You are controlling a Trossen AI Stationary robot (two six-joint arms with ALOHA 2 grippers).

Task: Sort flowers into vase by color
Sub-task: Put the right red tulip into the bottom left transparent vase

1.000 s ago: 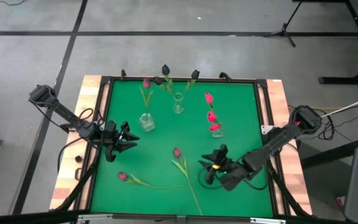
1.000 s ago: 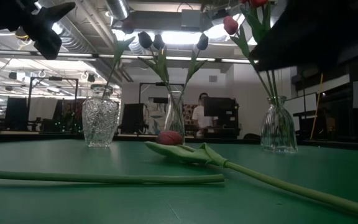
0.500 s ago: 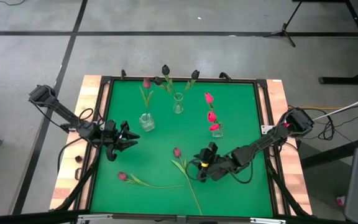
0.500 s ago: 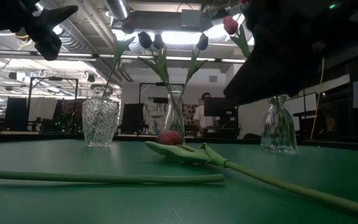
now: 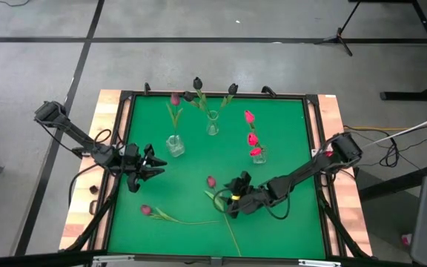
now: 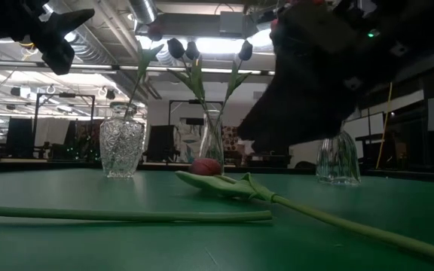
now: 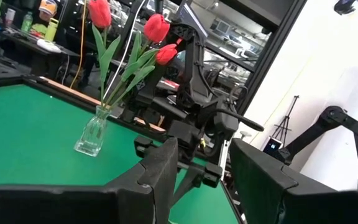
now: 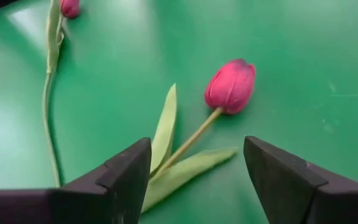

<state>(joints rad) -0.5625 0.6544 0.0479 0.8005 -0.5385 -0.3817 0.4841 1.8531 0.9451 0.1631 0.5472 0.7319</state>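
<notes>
— Where is the right end effector [image 5: 230, 199]?
— Low over the green table [image 5: 288, 148], fingers spread above a magenta tulip [image 8: 230, 86] lying flat, gripping nothing.
— And the left end effector [image 5: 153, 165]?
— Parted, empty, near the table's left edge.

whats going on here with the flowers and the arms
A two-armed robot is sorting tulips into three glass vases by color. The right gripper is over a magenta tulip lying on the green mat, jaws open on either side of its stem, not yet gripping. Another magenta tulip lies nearby. The left gripper hovers at the mat's left side, holding nothing. The red tulips, dark tulips and one magenta tulip stand in vases.
</notes>
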